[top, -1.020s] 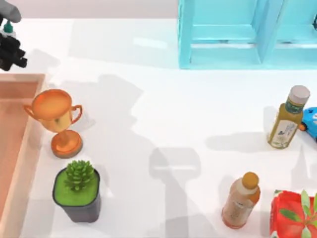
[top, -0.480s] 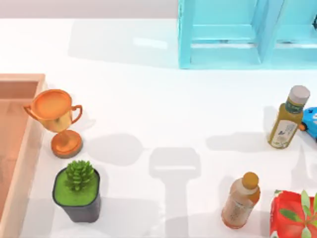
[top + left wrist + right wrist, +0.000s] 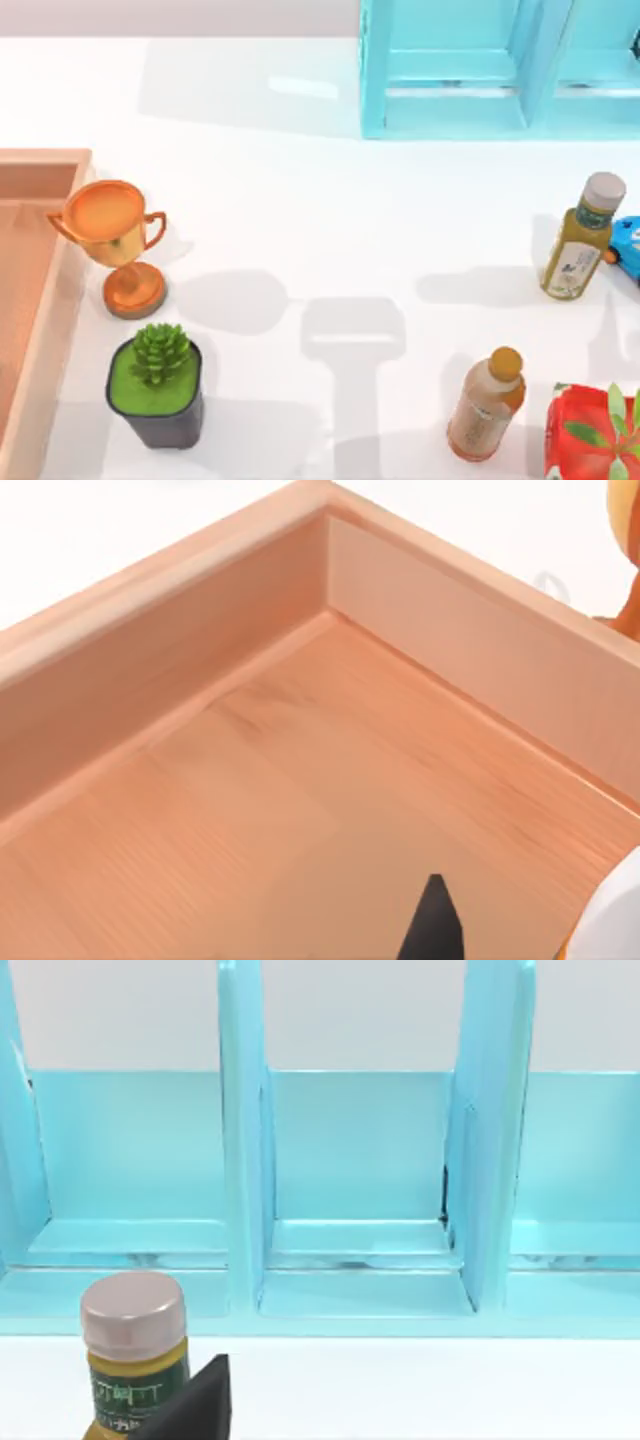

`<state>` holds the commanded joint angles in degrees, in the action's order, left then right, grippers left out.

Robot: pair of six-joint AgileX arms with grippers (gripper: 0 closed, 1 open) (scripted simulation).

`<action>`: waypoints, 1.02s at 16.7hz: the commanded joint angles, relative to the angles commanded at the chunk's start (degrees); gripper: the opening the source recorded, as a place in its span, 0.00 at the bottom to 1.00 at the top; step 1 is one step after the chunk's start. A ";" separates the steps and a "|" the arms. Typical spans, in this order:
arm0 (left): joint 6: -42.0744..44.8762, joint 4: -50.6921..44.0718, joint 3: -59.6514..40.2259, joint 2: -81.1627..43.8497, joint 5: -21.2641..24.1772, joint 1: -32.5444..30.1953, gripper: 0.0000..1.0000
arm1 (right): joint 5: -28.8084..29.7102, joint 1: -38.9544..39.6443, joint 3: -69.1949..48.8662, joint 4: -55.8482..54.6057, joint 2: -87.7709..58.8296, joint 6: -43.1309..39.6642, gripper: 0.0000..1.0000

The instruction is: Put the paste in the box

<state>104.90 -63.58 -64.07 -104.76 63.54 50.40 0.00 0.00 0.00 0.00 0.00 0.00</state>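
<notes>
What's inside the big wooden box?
The left wrist view looks down into the box: bare wood floor near one corner, with a white rounded edge at the frame's corner that I cannot identify. The rest of its inside is out of view.

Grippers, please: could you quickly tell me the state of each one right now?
Left gripper: over the box floor; state cannot be told.
Right gripper: facing the turquoise shelf; state cannot be told.

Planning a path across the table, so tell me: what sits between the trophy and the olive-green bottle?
Nothing stands there: the top view shows bare white table, with shadows only, between the trophy and the olive-green bottle.
</notes>
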 joint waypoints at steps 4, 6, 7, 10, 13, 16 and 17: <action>-0.66 0.95 0.21 -0.19 -0.10 -0.68 0.00 | 0.00 0.00 0.00 0.00 0.00 0.00 1.00; -3.11 3.95 1.37 -0.03 -0.06 -1.71 0.00 | 0.00 0.00 0.00 0.00 0.00 0.00 1.00; -4.91 6.26 2.15 0.05 -0.04 -2.23 0.00 | 0.00 0.00 0.00 0.00 0.00 0.00 1.00; -9.66 13.34 4.34 0.17 0.31 -3.58 0.00 | 0.00 0.00 0.00 0.00 0.00 0.00 1.00; -13.15 19.30 6.07 0.40 0.65 -5.83 0.00 | 0.00 0.00 0.00 0.00 0.00 0.00 1.00; -18.80 26.64 8.79 0.14 0.60 -8.19 0.00 | 0.00 0.00 0.00 0.00 0.00 0.00 1.00; -20.04 28.16 9.62 0.03 0.64 -8.84 0.00 | 0.00 0.00 0.00 0.00 0.00 0.00 1.00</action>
<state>84.86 -35.42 -54.45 -104.72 64.18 41.55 0.00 0.00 0.00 0.00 0.00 0.00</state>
